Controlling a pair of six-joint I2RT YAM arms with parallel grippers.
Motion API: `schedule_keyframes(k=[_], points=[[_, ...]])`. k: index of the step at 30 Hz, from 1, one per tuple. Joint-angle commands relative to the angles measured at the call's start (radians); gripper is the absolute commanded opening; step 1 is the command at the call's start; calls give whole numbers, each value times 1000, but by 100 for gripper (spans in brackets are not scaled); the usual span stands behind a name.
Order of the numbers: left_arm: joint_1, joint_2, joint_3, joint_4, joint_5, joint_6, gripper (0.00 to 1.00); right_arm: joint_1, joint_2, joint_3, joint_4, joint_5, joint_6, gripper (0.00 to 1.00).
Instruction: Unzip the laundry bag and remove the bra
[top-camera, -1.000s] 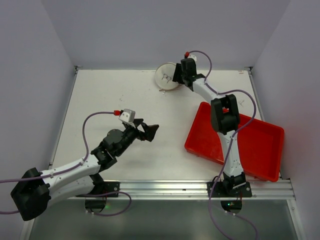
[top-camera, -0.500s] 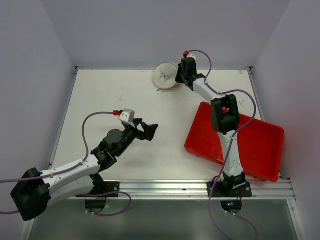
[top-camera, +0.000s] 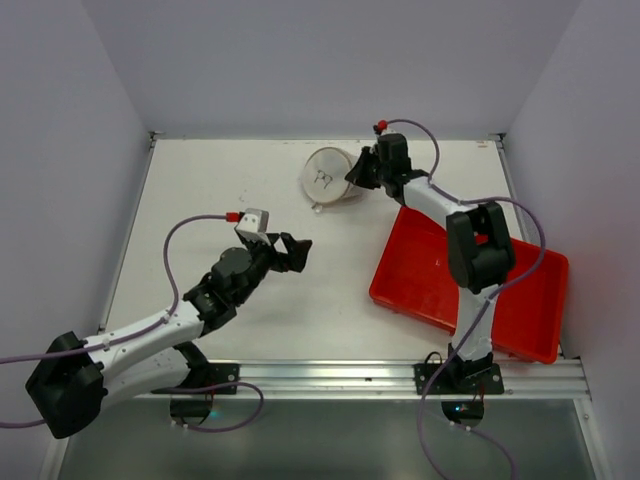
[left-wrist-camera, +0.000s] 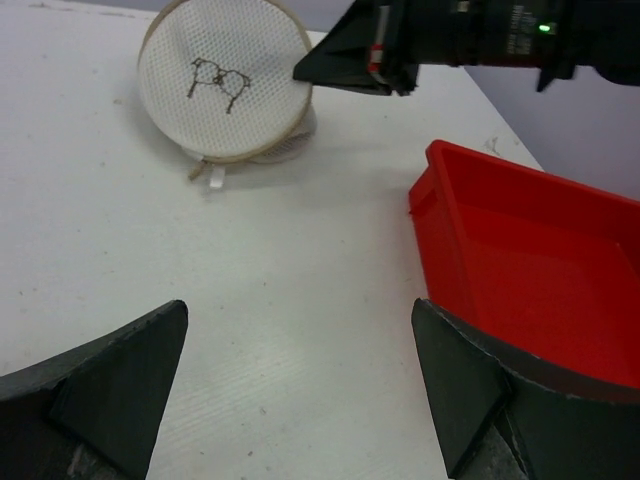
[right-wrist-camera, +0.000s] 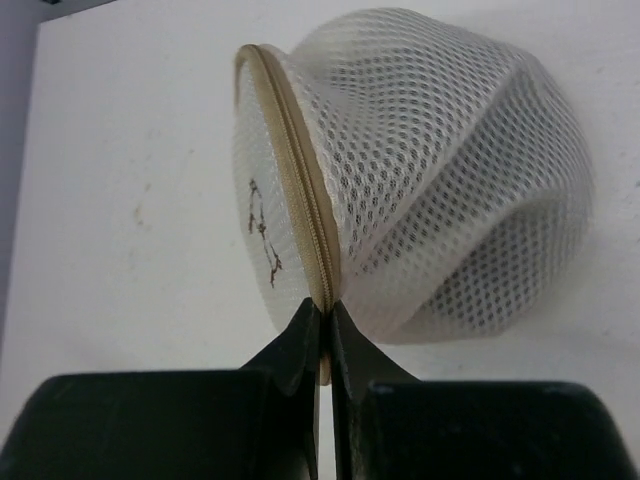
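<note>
Item: laundry bag (top-camera: 325, 177), round white mesh case with a tan zip band (right-wrist-camera: 290, 150) running round its rim. It sits at the 12 o'clock end of the table (top-camera: 200, 200), propped on edge and tilted, with the embroidered face turned toward the near side. The zip reads as closed along the stretch in view, and no bra can be made out through the mesh. Right gripper (right-wrist-camera: 322, 318): the jaws are closed, pinching the zip band at the bag's 3 o'clock rim as seen from overhead. Whether the slider itself sits inside the pinch cannot be told. Left gripper (top-camera: 290, 250): the jaws are spread wide and hold nothing. It hovers near the table's centre, slightly toward 9 o'clock and well apart from the bag, which it faces. Red tray (top-camera: 520, 300): at 4 o'clock, nothing visible inside it. A small white tab (left-wrist-camera: 213, 177) hangs at the bag's 6 o'clock edge in the left wrist view, and its function is unclear. Step in hand, as judged: securing the zip before opening it. Handling note: the mesh is light and will likely slide or spin if pulled from one point only, so the left arm should come in and brace the opposite rim. The pull should follow the curve of the band rather than run straight. The grip should be kept on the slider or band, since loose mesh may snag in the teeth.
</note>
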Motion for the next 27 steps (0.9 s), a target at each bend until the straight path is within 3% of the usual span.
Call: schedule_keyframes(k=[1, 9, 18, 22, 27], points=[[76, 40, 91, -112, 1, -67, 97, 6, -168, -138, 163, -169, 95, 0], [127, 71, 137, -241, 101, -106, 95, 14, -321, -314, 170, -333, 102, 0], [202, 129, 116, -178, 263, -201, 95, 14, -473, -469, 243, -462, 139, 0], [202, 141, 93, -117, 319, -209, 95, 14, -524, -545, 387, -511, 255, 0], [202, 100, 76, -83, 311, -233, 96, 14, -559, -581, 436, -530, 300, 0]])
